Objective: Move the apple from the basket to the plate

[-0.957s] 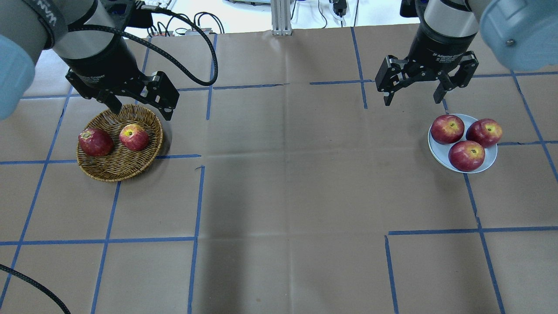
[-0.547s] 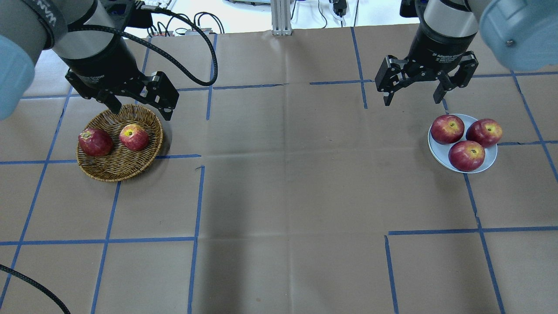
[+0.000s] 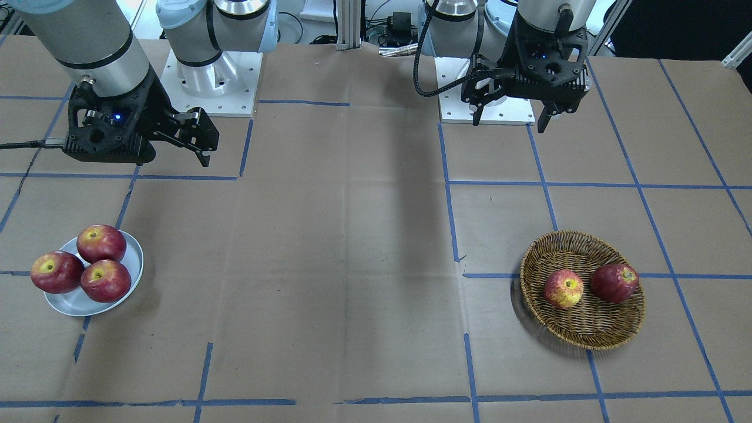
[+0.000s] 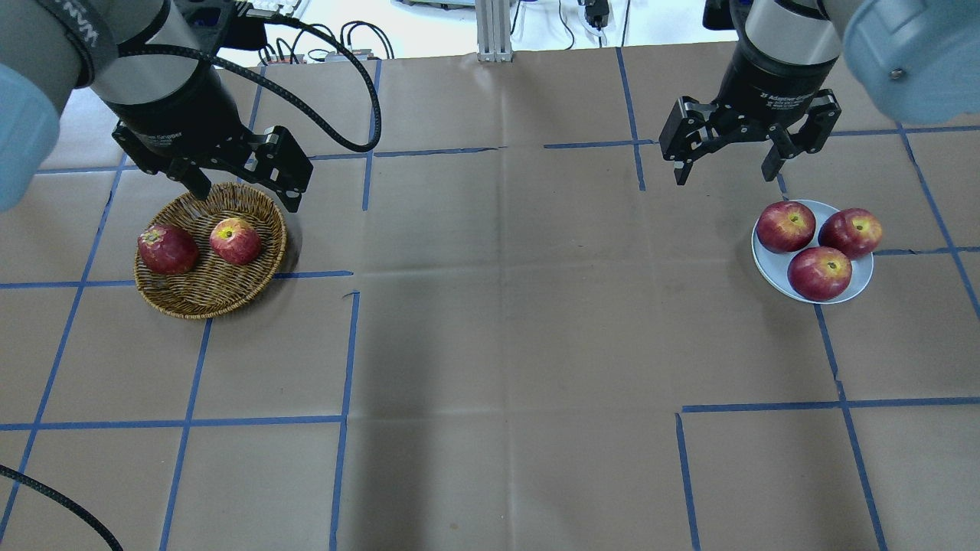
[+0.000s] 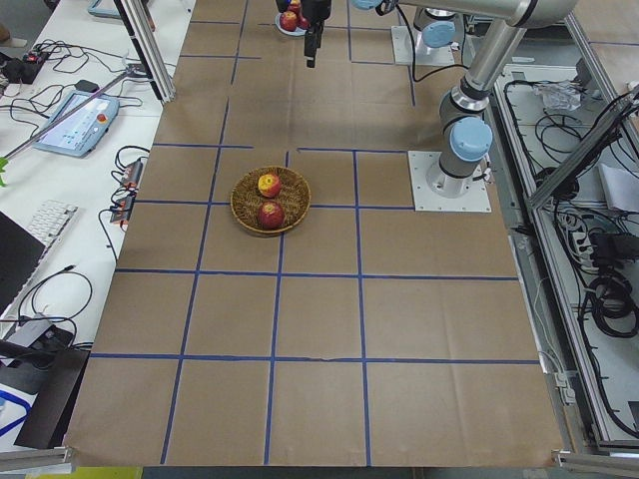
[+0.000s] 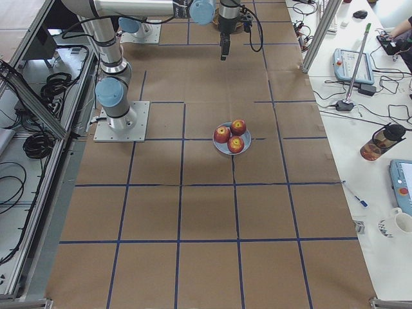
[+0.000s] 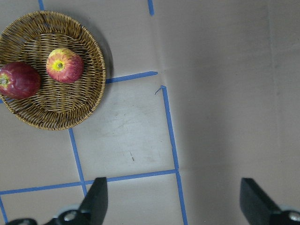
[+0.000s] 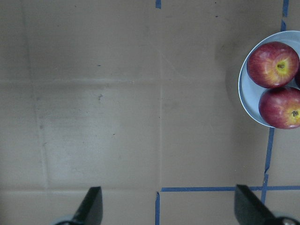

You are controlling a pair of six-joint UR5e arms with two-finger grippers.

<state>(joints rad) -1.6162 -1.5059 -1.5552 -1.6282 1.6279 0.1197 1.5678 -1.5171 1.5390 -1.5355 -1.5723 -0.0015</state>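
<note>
Little had changed on the table (image 4: 505,344) in the preceding second: both hands hung almost exactly where they had been, and every apple lay as before.

The left hand (image 4: 248,197) hovered high over the table with its fingers spread wide, holding nothing. Below it and off to one side, well clear of both fingertips, sat the wicker basket (image 4: 218,287). Two apples rested inside. The apple (image 4: 235,240), pinkish-red with yellow streaks and a yellow patch around its stem, lay on the side of the basket nearer that hand. A dark red apple (image 4: 168,249) lay just beside it, on the side farther from the hand. The left wrist camera showed the basket away from the gap between the fingers, beyond one fingertip, with the pale apple (image 7: 64,65) stem-up on the weave.

The right hand (image 4: 723,177) was likewise raised, its fingers wide apart and empty. The pale plate (image 4: 768,264) sat below it and to one side, only partly in that hand's own camera view. Three red apples crowded the plate, touching or nearly touching: one (image 4: 786,226) closest under the hand, a second (image 4: 850,233) alongside it, and a third (image 4: 819,272) farthest from the fingertips.

Basket and plate stood well apart, each near its own hand, with bare brown paper and blue tape lines between them.
</note>
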